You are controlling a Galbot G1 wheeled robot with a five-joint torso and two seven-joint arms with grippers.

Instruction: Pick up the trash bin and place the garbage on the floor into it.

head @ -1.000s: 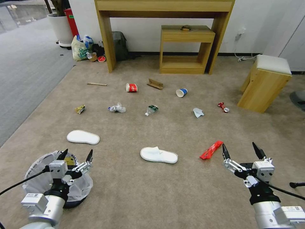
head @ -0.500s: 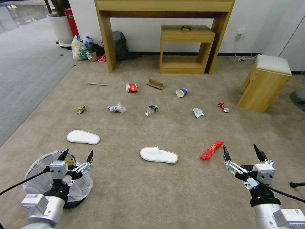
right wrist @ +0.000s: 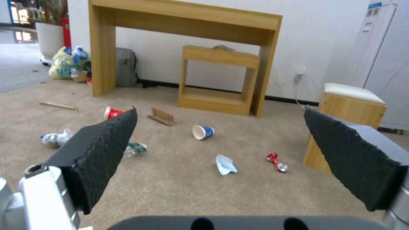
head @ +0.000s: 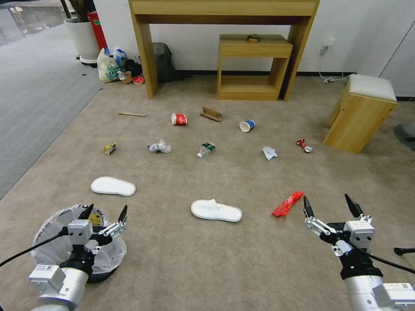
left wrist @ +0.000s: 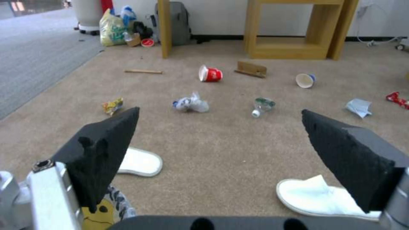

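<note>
A: What do you get from the head view?

B: You have the trash bin (head: 52, 242) at the lower left of the frame, standing on the floor (head: 181, 259). Your left pincer (head: 105, 212) hangs above its rim, fingers spread and gripping nothing. Your right pincer (head: 329, 204) sits at the lower right, likewise released, just beside a red wrapper (head: 287, 203). One white slipper (head: 216, 211) lies at lower centre, the other slipper (head: 113, 186) further left. Across the middle you see a yellow wrapper (head: 109, 148), crumpled paper (head: 159, 147), a crushed bottle (head: 206, 149), a folded white paper (head: 269, 152) and a crushed can (head: 303, 145). Above those lie a stick (head: 132, 114), a red cup (head: 179, 119), a cardboard scrap (head: 211, 114) and a blue cup (head: 247, 125).

A: And the left wrist view?

B: You look out between two black fingers (left wrist: 106, 153), wide apart. The bin's printed bag with its yellow mark shows at the lower left corner, and a slipper's edge lies beside each finger.

A: The right wrist view?

B: Again two parted fingers (right wrist: 102, 153) frame your picture. Between them you see the blue cup, the white paper and the can at centre, with a wooden desk (right wrist: 187, 22) against the wall at the top.
</note>
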